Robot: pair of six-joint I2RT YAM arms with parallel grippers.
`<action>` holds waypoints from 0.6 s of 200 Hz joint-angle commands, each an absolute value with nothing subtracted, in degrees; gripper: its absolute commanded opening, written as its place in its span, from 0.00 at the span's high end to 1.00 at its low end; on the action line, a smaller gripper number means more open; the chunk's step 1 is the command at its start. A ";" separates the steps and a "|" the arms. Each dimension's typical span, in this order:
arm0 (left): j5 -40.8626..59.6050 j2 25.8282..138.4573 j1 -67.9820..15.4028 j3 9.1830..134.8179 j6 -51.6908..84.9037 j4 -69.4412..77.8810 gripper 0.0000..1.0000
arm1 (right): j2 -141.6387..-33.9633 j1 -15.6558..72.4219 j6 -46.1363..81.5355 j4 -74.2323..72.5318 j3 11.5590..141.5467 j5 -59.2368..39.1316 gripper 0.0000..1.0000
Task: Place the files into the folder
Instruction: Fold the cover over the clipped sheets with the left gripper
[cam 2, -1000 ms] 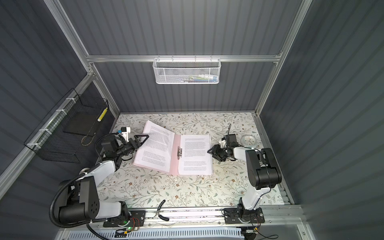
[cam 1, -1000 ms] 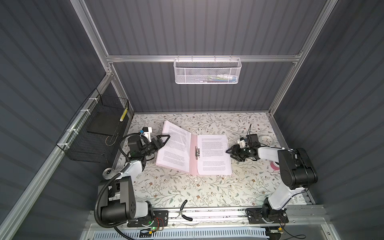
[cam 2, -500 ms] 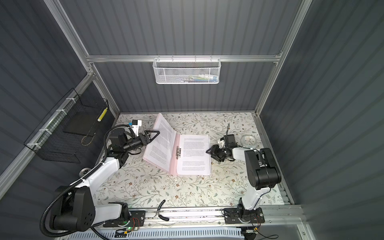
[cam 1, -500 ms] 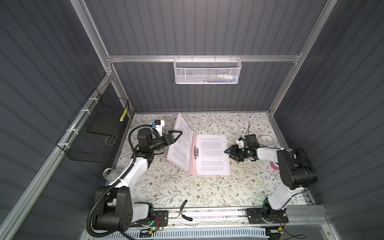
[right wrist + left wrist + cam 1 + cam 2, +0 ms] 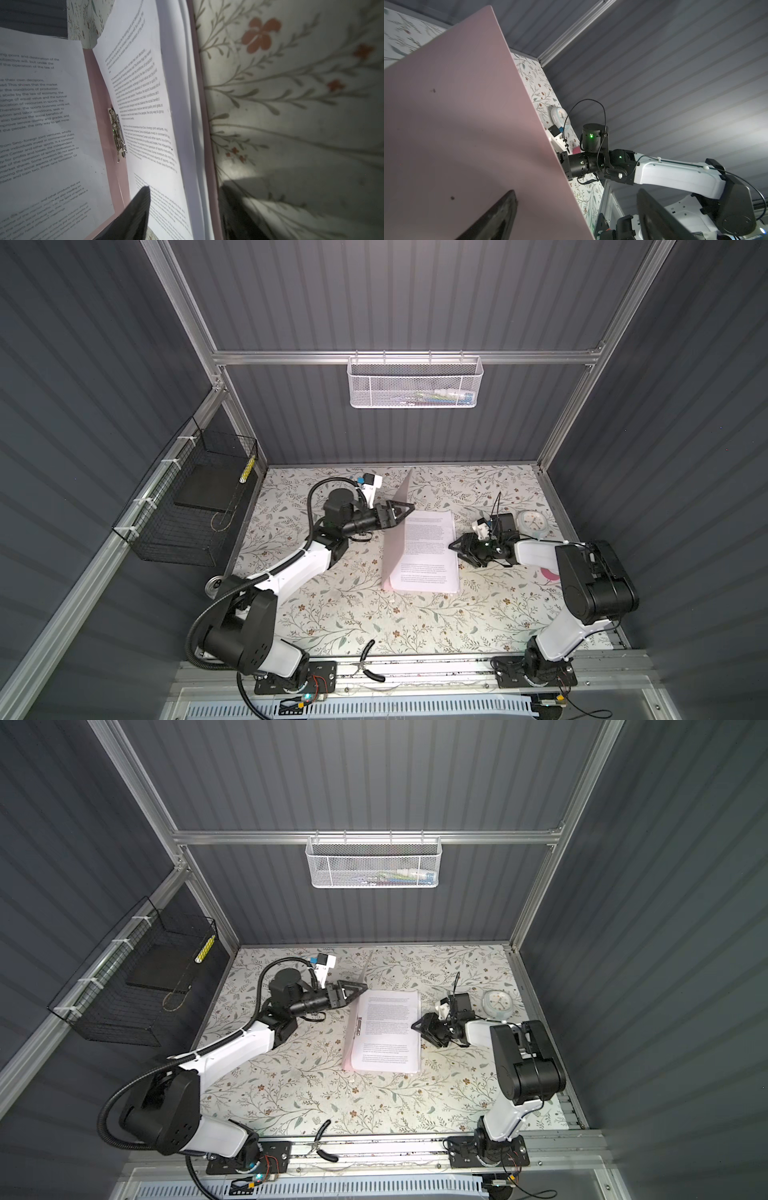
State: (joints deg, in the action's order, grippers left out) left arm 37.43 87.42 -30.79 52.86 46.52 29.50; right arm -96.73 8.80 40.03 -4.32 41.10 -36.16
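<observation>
— While both arms reach over the floral tabletop (image 5: 332, 614), what holds what?

— Out behind the left gripper (image 5: 403, 512), on the side wall, hangs the black wire basket (image 5: 174, 543). A flat black slab (image 5: 203, 489) lies in it, and a yellow-striped stick (image 5: 248, 469) stands against its wire wall. Beyond both sets of jaws, on the back rail, the white mesh basket (image 5: 374, 385) carries a few items too small to name.

— And the folder?

— The pale pink folder (image 5: 397, 539) lies between the two grippers, half open. Its front cover stands nearly upright at the left jaws, and its back cover is flat on the tabletop. The files (image 5: 428, 556) are inside it: a stack of printed sheets on the back cover, running up to the right gripper (image 5: 456, 547), and one more sheet against the raised cover's inner face.

— The jaws?

— The left ones are spread wide, clamping nothing. One finger (image 5: 500, 216) lies on the cover's outer face, its partner past the cover's edge. The right ones are parted too, one finger over the top sheet and the other over bare tabletop, with the stack's edge between them, ungripped. Ahead of them, the silver clip (image 5: 118, 135) sits on the spine between the two pages.
</observation>
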 commanded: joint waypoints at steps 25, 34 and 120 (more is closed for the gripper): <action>28.83 96.93 -40.33 56.82 44.18 34.67 0.12 | -92.58 7.07 40.61 1.60 38.24 -31.72 0.43; 26.27 98.10 -42.01 57.40 41.99 32.88 0.12 | -91.41 6.69 40.36 2.44 38.14 -31.43 0.43; 5.36 108.30 -45.88 58.47 32.33 26.21 0.14 | -85.28 6.46 33.54 17.34 42.99 -13.77 0.42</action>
State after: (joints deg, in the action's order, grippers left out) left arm 12.01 105.62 -46.04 56.40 36.84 29.21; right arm -85.67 6.66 35.70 12.36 41.28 -19.51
